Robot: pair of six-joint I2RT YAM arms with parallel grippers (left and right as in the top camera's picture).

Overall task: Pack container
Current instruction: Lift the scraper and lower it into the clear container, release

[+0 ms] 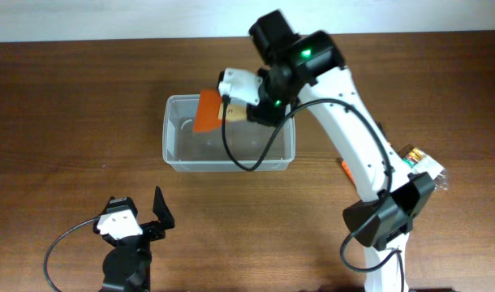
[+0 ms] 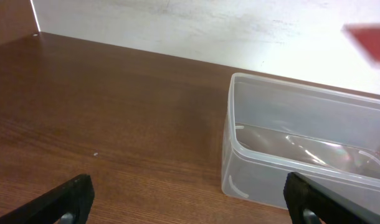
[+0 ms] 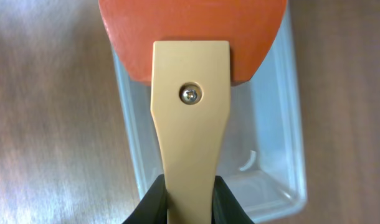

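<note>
The clear plastic container [image 1: 176, 158] stands in the middle of the table, nothing visible inside. It also shows in the left wrist view [image 2: 240, 168] and the right wrist view [image 3: 283, 155]. My right gripper [image 1: 235, 111] is shut on the tan wooden handle of a spatula with an orange blade [image 1: 207, 112], held above the container's far side. In the right wrist view the fingers [image 3: 190, 202] clamp the handle [image 3: 190, 130], the orange blade [image 3: 190, 31] over the container. My left gripper [image 1: 150, 212] is open and empty near the front edge, its fingers [image 2: 190, 199] wide apart.
A packaged item [image 1: 422, 162] lies at the right behind my right arm, with a small orange object [image 1: 344, 166] next to the arm. A pale wall [image 2: 209, 31] borders the table's far edge.
</note>
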